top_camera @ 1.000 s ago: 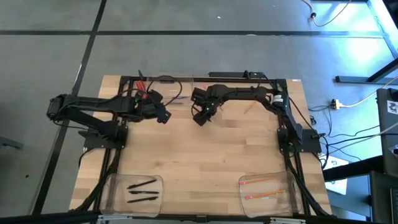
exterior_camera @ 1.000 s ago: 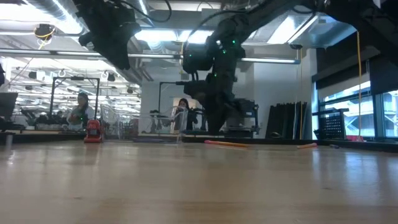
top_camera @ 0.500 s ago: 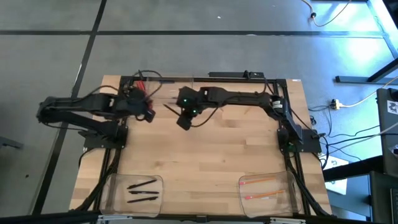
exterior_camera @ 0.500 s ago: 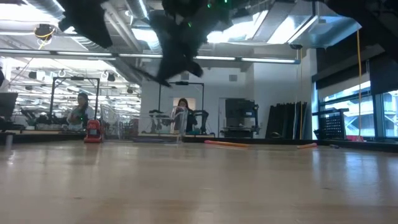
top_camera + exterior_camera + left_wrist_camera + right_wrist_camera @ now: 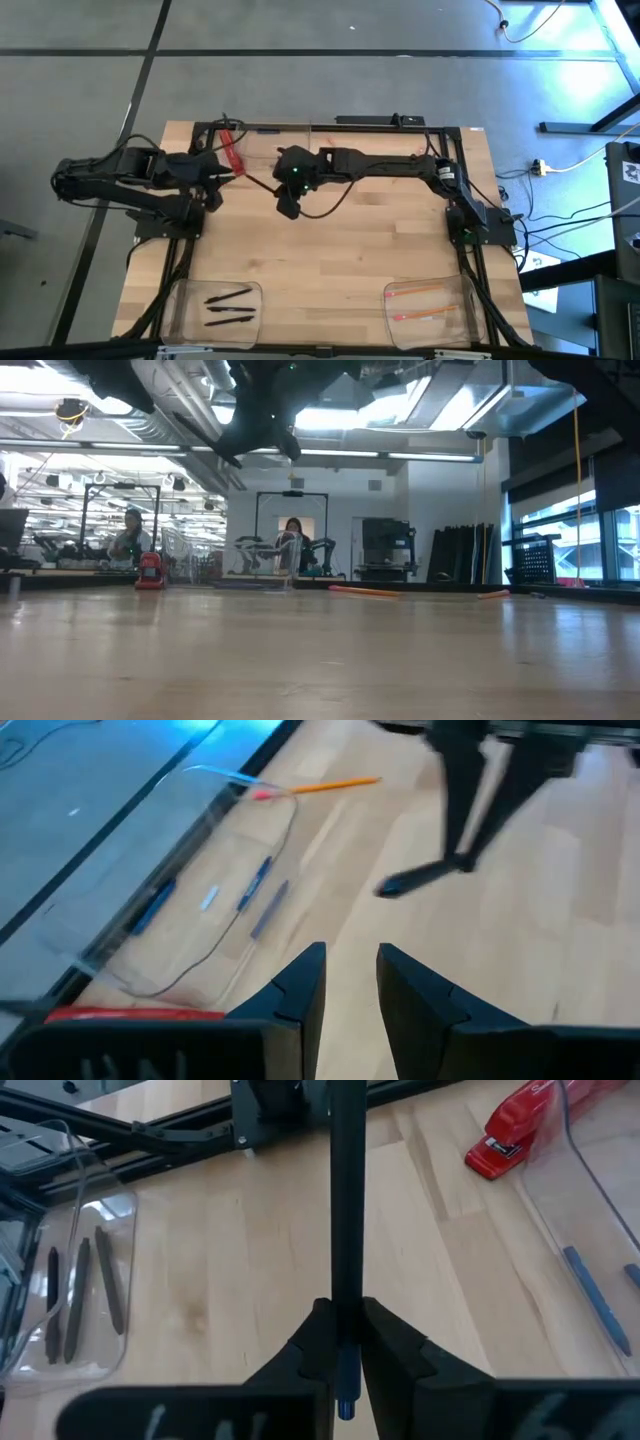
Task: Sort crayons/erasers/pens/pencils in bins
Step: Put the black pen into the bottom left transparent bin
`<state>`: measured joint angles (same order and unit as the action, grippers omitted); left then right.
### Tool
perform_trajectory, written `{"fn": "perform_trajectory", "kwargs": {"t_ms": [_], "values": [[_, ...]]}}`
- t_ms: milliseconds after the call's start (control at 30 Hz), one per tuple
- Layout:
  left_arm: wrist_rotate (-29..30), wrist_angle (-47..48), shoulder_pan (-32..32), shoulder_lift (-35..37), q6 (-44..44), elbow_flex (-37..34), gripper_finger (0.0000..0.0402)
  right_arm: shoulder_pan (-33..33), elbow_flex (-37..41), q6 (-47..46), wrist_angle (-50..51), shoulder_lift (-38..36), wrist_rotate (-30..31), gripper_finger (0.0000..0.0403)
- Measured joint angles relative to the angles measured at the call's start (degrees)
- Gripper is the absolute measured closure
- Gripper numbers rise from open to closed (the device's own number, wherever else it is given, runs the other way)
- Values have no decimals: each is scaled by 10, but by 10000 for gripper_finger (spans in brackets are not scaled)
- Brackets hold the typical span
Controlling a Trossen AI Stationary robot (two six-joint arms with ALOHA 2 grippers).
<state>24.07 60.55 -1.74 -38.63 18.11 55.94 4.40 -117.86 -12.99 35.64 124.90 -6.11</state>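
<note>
My right gripper [image 5: 284, 200] is over the table's far middle, shut on a slim black pen [image 5: 345, 1200], well above the wood. My left gripper [image 5: 218, 178] hangs to its left, slightly open and empty [image 5: 350, 985]; the pen's free end [image 5: 392, 886] points toward it. A clear bin [image 5: 215, 815] at the far edge holds bluish crayons [image 5: 255, 885]. The near left bin [image 5: 220, 305] holds black pens. The near right bin [image 5: 430, 305] holds orange pencils. One orange pencil [image 5: 320, 787] lies on the wood by the far bin. My right gripper pinches the pen between its two fingers near one end [image 5: 346, 1305]; a short stub [image 5: 345, 1405] shows behind the fingers. The fingers come from above. The pen sticks out toward the table's left, lifted clear of the table.
A red stapler [image 5: 232, 150] lies at the far left beside the far bin. Another pencil-like stick [image 5: 492, 595] lies at the far edge. Black frame rails run along the table's left, right and far sides. People sit in the room beyond the table.
My right gripper has risen from near the tabletop and gone toward the table's left, carrying the black pen clear of the wood. My left gripper has drawn back toward the table's left edge.
</note>
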Motion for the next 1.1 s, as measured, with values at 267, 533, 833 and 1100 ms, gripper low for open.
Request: {"fn": "perform_trajectory", "kwargs": {"t_ms": [267,533,833,1100], "values": [[-4,-1,0,5,-23,0,317,-1,0,3,0,-1,0,366],[-36,-31,0,3,-157,0,317,-1,0,52,-2,-1,1,366],[-80,-63,0,3,-188,0,317,-1,0,109,-26,-1,1,366],[-84,-62,1,2,-188,0,317,-1,0,121,-40,-2,1,366]]}}
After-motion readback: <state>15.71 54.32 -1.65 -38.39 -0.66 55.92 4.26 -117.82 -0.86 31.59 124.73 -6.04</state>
